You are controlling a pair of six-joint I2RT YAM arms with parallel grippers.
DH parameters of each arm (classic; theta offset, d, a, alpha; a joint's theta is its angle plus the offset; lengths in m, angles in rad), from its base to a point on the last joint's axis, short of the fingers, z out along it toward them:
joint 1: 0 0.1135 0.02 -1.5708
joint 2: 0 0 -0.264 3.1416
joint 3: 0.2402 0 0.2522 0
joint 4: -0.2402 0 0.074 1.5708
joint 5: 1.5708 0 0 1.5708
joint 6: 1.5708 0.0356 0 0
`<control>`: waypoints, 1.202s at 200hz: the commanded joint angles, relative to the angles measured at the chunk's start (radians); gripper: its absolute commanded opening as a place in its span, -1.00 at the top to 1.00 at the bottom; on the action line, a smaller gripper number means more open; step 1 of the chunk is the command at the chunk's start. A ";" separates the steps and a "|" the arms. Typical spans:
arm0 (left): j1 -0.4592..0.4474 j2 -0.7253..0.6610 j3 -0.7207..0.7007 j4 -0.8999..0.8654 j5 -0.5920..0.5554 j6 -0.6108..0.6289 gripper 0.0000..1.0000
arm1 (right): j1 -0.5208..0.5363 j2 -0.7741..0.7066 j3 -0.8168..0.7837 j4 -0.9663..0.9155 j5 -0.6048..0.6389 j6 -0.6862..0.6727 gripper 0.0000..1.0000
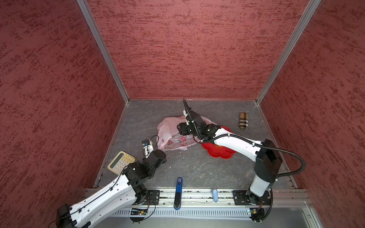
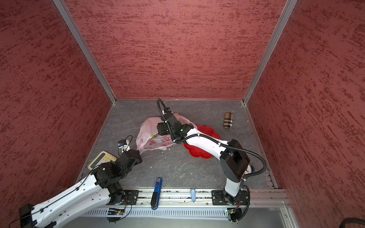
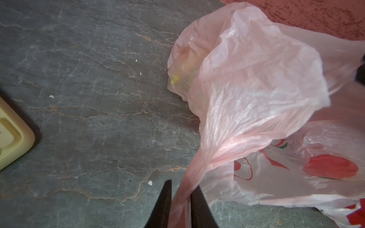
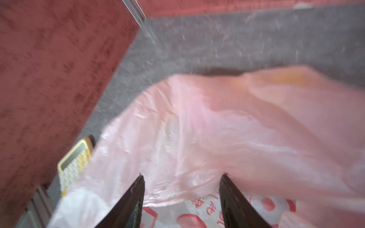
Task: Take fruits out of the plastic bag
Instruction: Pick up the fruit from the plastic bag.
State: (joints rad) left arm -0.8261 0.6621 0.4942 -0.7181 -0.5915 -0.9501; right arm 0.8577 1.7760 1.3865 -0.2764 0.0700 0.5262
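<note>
The pale-pink plastic bag (image 1: pixel 170 131) (image 2: pixel 148 130) lies crumpled mid-table, its red prints facing up. My left gripper (image 3: pixel 180 189) is shut on a twisted handle strand of the bag (image 3: pixel 256 88) at the bag's near-left corner (image 1: pixel 161 148). My right gripper (image 4: pixel 182 175) moves high over the bag (image 4: pixel 217 128), jaws well apart, with pink film lying between the fingertips. A yellow fruit (image 3: pixel 174 80) shows dimly through the film. In a top view a yellow-green fruit (image 2: pixel 154 136) peeks out beside the right wrist. Other fruits are hidden.
A red flower-shaped plate (image 1: pixel 219 153) (image 2: pixel 197 154) sits right of the bag, partly under the right arm. A cream calculator (image 1: pixel 121 161) (image 3: pixel 11 134) (image 4: pixel 76 163) lies near the left wall. A plaid pouch (image 1: pixel 242 120) lies back right, a blue tool (image 1: pixel 178 192) at the front edge.
</note>
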 commanded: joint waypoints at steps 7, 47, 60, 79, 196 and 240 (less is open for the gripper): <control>-0.005 0.038 0.027 -0.032 -0.049 -0.035 0.62 | -0.001 -0.031 -0.020 0.038 0.005 0.029 -0.22; -0.003 0.066 0.061 0.020 -0.071 -0.020 0.61 | -0.001 -0.036 -0.055 0.012 0.011 0.022 -0.22; -0.001 0.078 0.077 0.031 -0.083 -0.006 0.61 | -0.002 -0.061 -0.075 0.014 0.006 0.027 -0.22; 0.008 0.101 0.089 0.047 -0.086 0.019 0.61 | 0.001 -0.110 -0.109 0.006 0.004 0.036 -0.22; 0.009 0.015 0.099 -0.128 -0.067 -0.055 0.62 | 0.001 0.188 0.074 0.090 -0.091 0.046 -0.35; 0.009 -0.036 0.075 -0.218 -0.036 -0.109 0.63 | 0.003 0.278 0.133 0.140 -0.156 0.066 -0.50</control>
State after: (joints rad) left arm -0.8185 0.6540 0.5762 -0.8513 -0.6464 -1.0153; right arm 0.8577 2.0350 1.4815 -0.2031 -0.0284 0.5724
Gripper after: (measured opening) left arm 0.186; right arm 0.734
